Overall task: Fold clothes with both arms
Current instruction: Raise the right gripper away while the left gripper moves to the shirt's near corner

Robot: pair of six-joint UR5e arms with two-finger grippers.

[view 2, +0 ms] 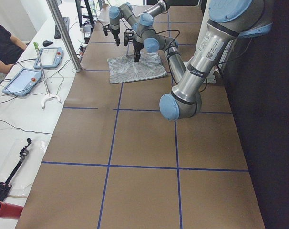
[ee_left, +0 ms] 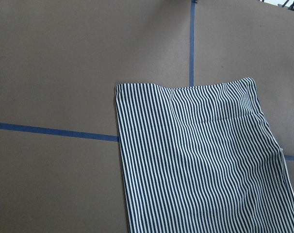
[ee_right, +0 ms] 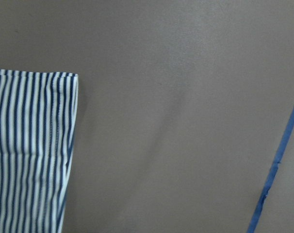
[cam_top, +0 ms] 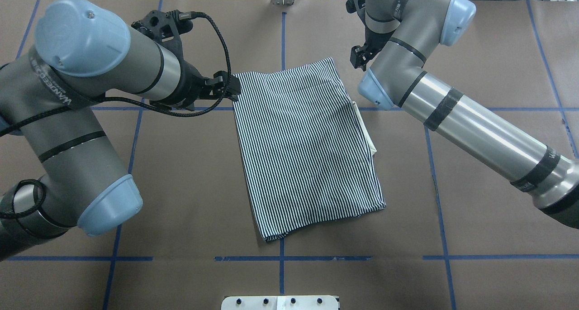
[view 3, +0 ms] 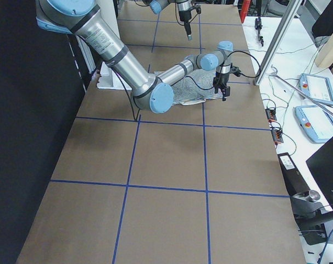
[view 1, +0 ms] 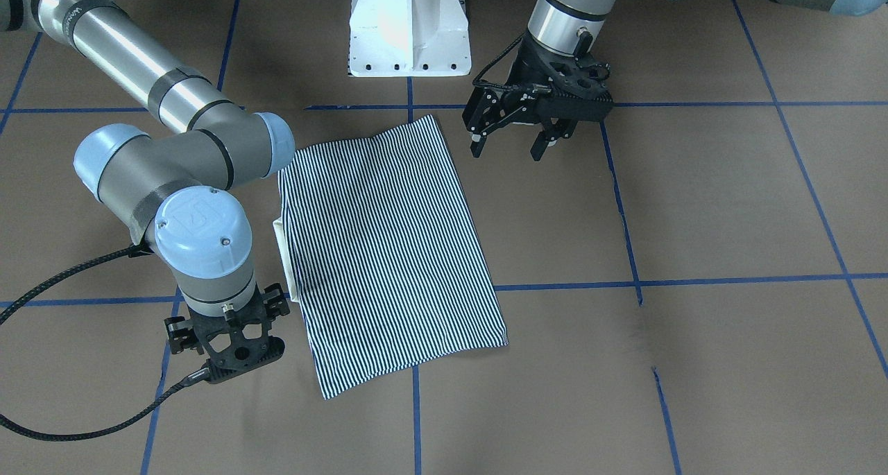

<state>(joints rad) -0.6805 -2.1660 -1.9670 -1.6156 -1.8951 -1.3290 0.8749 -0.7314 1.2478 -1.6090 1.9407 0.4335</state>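
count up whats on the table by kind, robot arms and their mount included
striped polo shirt: 1
robot arms: 2 (left arm, right arm)
white pedestal base: 1
total: 4

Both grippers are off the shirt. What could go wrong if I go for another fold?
The cream collar sticks out of the polo shirt toward the right gripper; another fold may leave it exposed. The open left gripper hangs by a corner and might pinch only the top layer, undoing the stack.
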